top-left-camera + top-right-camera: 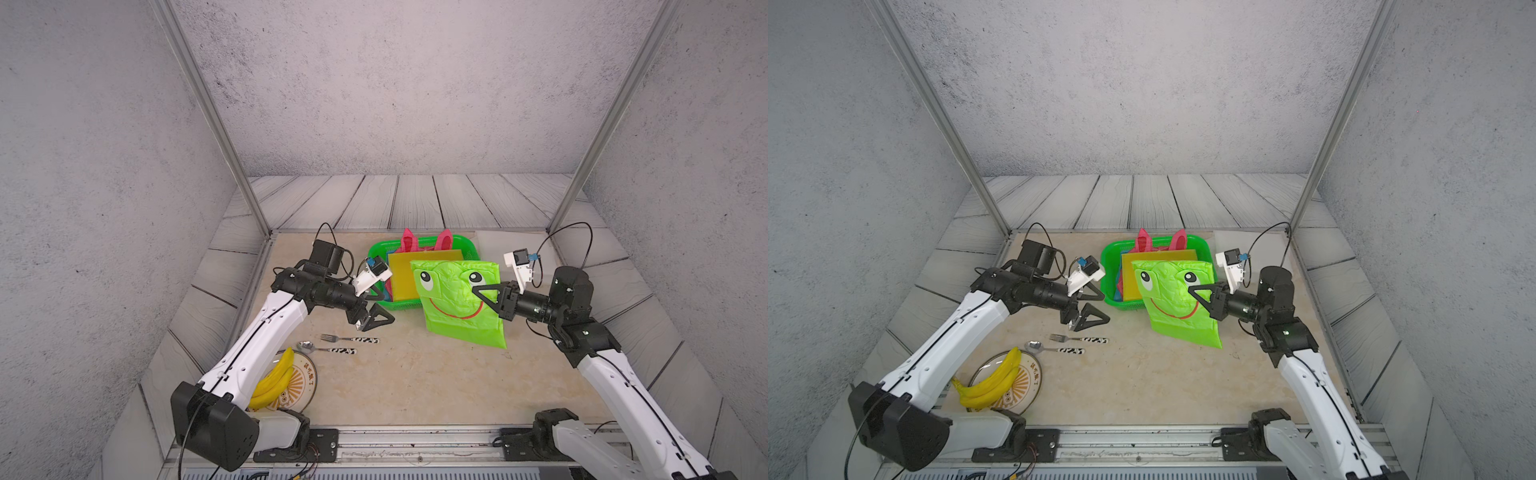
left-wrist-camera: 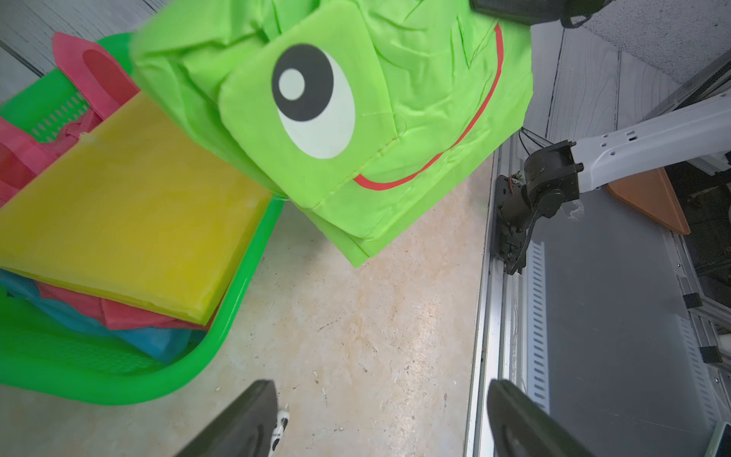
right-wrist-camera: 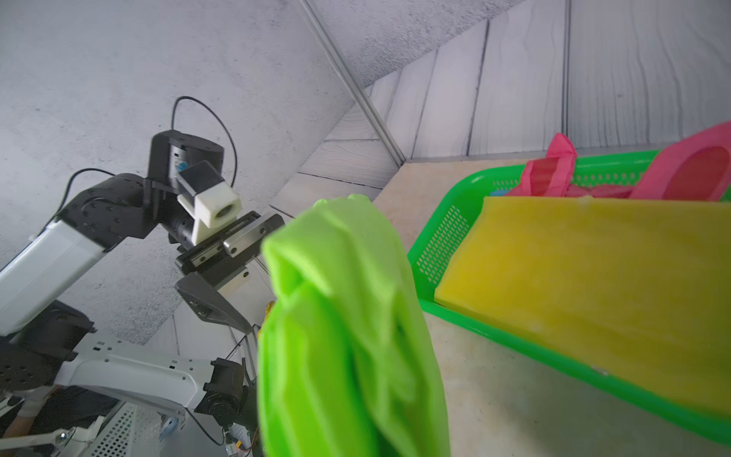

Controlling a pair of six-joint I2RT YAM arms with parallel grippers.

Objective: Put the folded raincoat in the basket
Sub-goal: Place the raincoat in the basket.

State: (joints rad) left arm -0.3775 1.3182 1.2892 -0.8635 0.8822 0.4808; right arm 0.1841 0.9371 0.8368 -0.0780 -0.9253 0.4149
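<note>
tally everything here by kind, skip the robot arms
basket: 1
folded bundles: 4 (lime frog raincoat, yellow bundle, pink bundle, blue bundle)
fork: 1
spoon: 1
plate: 1
banana bunch: 1
total: 9

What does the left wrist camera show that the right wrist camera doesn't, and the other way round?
Only the left wrist view: the raincoat's frog eye and red smile, plus the right arm. Only the right wrist view: the left arm and its wrist camera. Both: the raincoat, the basket, and the yellow folded item lying on pink cloth inside it.
</note>
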